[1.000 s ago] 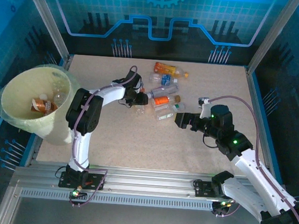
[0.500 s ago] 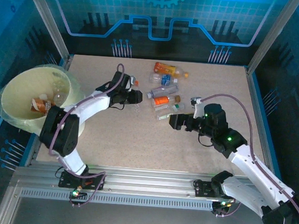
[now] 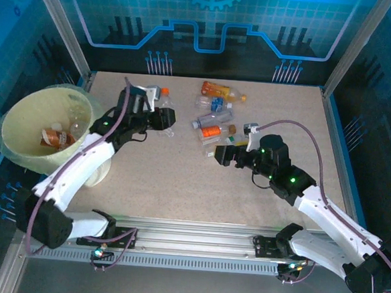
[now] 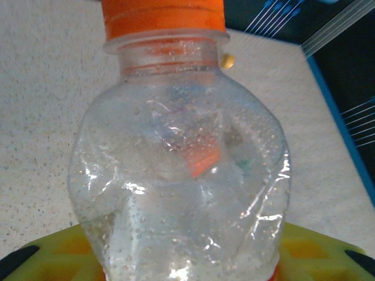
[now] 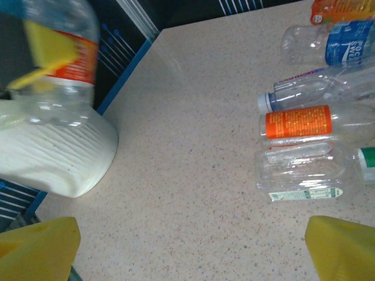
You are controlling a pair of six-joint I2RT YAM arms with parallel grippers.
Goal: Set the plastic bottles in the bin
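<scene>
So the left jaws are clamped on a crushed clear plastic bottle with an orange cap, holding it up above the speckled beige worktop, between the big round pale yellow plastic bin and the pile, not over the bin yet. From the left wrist view the bottle looks dented and beaded with droplets inside, cap pointing away. There's at least one orange-labelled bottle already lying in the bin. The right jaws are wide open with nothing in them, hovering high up beside the other clear plastic bottles lying on their sides mid-worktop: an orange-labelled one, a flattened one with a green cap, and a blue-labelled one further back.
</scene>
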